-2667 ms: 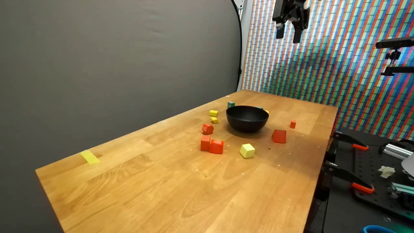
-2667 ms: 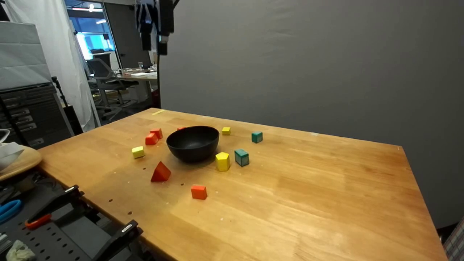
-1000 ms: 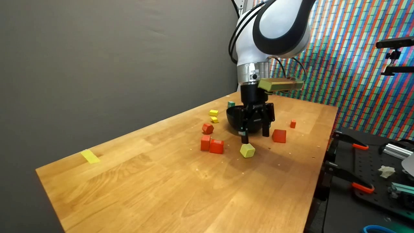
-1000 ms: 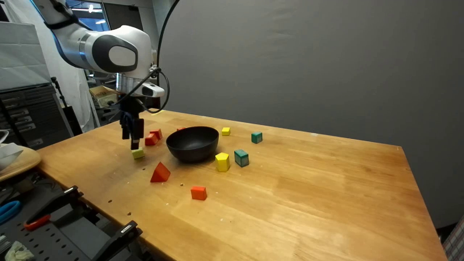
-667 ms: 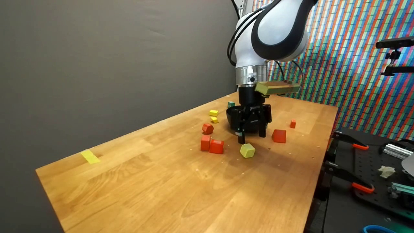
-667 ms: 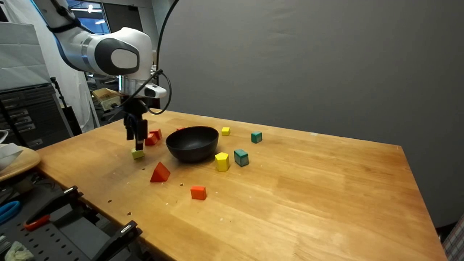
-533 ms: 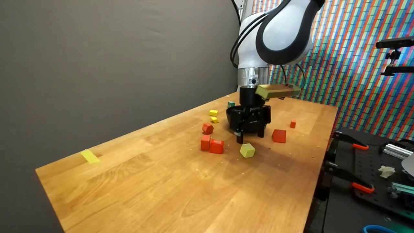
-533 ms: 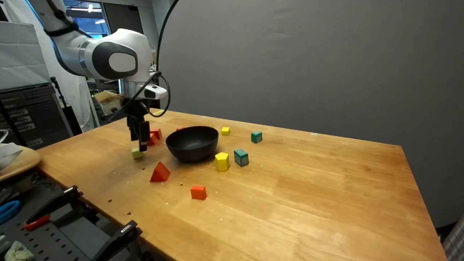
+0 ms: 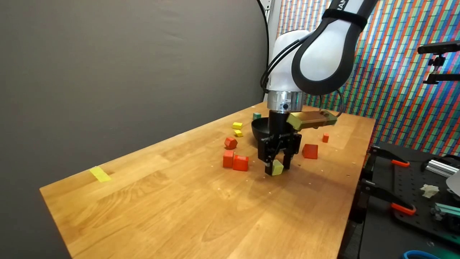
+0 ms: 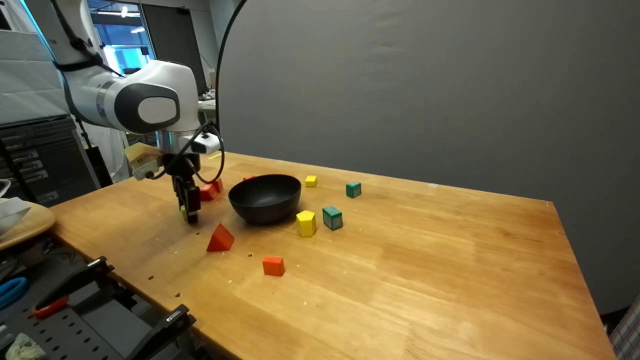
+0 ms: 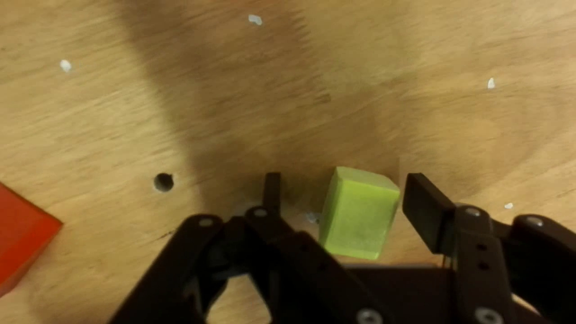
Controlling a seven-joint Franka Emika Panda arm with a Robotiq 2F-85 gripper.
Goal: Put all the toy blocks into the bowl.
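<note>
Wooden table (image 9: pixel 161 216): the whole stage, wide in both exterior views!
Arm (image 9: pixel 325 57): bent right over the wood, wrist pointing straight down.
Bowl (image 10: pixel 265 212): black, upright on the table, partly hidden behind the arm in an exterior view.
Gripper (image 9: pixel 277 168): down low, fingers (image 11: pixel 425 211) spread around the pale yellow-green block (image 11: pixel 360 216), loose about it, bare wood showing on one side!
Red pyramid-shaped block (image 10: pixel 220 238): point up, near the bowl.
Red neighbours: a narrower red block (image 9: pixel 228 159) and a wider red block (image 9: pixel 240 163) side by side, a many-sided red block (image 9: pixel 230 143) near them.
Pale yellow-green block: here's the action, on the table outside the bowl, nearer one finger; touching it or not, I can't tell.
Greens and yellows: a green block (image 10: pixel 332 218) just beside a five-sided yellow block (image 10: pixel 306 223), a farther green block (image 10: pixel 353 189) off; across the bowl, a yellow block (image 9: pixel 237 125) near a slanted yellow block (image 9: pixel 238 133).
Orange block (image 10: pixel 273 266): out alone, well apart from the bowl.
</note>
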